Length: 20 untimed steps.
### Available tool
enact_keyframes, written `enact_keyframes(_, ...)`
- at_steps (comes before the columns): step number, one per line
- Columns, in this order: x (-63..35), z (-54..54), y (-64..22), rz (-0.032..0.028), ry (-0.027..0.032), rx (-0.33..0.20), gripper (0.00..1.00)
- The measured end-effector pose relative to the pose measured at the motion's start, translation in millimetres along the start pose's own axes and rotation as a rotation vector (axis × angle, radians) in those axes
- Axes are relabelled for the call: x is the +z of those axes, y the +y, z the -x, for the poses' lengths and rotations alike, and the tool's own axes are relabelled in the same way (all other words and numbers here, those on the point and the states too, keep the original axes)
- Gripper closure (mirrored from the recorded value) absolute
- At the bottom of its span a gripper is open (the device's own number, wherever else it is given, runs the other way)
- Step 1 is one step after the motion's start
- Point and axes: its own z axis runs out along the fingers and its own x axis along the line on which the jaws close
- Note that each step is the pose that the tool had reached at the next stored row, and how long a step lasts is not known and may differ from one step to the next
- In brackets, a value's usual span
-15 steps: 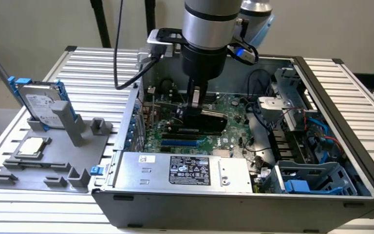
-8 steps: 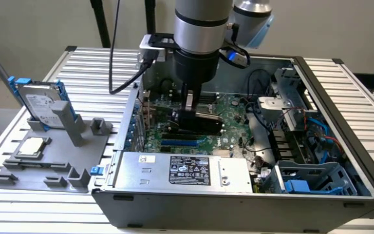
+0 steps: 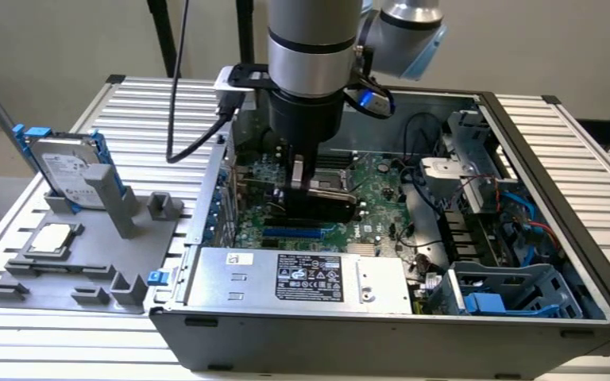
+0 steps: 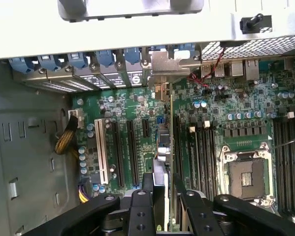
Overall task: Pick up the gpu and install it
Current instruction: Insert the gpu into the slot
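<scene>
Gripping gpu [image 3: 326, 208] edge-down in closed hand [image 4: 163, 196], low over motherboard [image 4: 137, 103] slots. Risk: bent connector from slight misalignment; bracket [image 4: 163, 64] snag on case [image 3: 390, 341] from tilt.

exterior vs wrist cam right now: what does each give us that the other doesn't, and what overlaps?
Exterior: the hard drive with blue rails standing in the grey fixture beside the case, the processor chip lying on that fixture, the power supply, and the arm reaching down into the case.
Wrist: the white expansion slot and the yellow wire bundle near the case wall.
Both: the gpu on edge, gripped between the jaws, over the green motherboard. I cannot tell whether it is seated.
</scene>
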Motion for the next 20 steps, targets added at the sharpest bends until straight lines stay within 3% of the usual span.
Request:
enact_keyframes(5,7.7,-0.6,0.2,-0.0095,-0.0009,-0.004,0.74)
enact_keyframes(20,20.6,-1.8,3.1,-0.0097,-0.0007,-0.011,0.74)
